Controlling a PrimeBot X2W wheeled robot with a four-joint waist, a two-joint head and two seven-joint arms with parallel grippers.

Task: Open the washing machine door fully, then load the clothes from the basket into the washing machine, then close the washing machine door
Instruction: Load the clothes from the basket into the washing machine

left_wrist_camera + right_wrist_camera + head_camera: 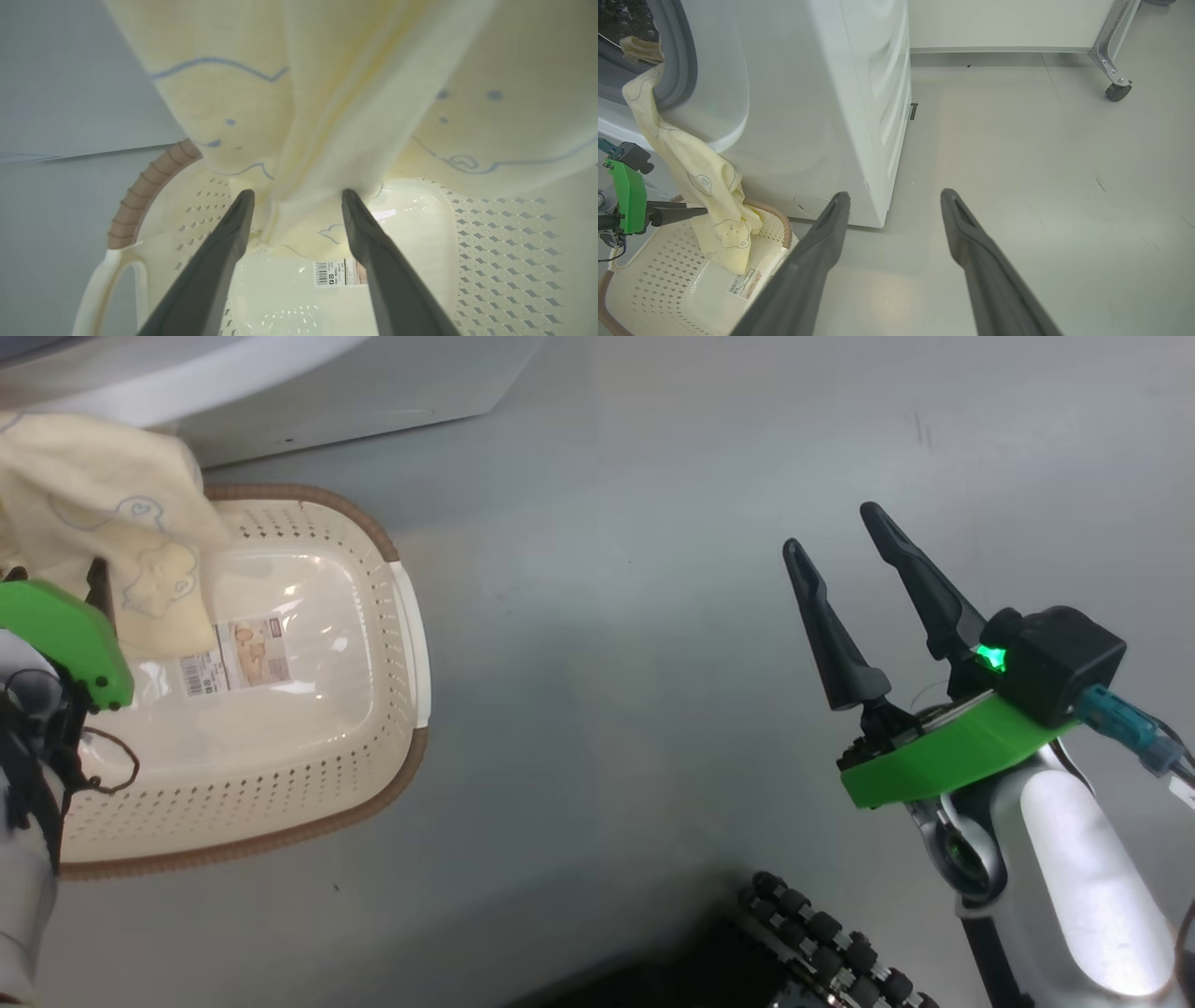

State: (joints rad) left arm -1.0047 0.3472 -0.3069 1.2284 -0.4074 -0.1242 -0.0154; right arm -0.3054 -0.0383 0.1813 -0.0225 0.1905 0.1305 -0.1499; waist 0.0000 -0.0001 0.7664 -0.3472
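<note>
Head view: the right gripper (833,527) is idling, fingers spread, over the open floor. Left wrist view: the left gripper (297,193) is straddling the clothes (327,116), fingers apart, unclamped. Right wrist view: the clothes are dangling from the washing machine (808,116) into the basket; ungripped, they may slide out.

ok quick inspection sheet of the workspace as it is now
surface: grey floor, faint scuffs
job's things: clothes trail from the washing machine opening down into the basket; sticker on basket floor
clutter: nothing seen
grippers: left gripper open, tips at the hanging cloth; right gripper open over the floor, nothing between its fingers
cables: thin dark wire loop at left wrist; teal plug at right wrist
surroundings: caster of a wheeled frame
</note>
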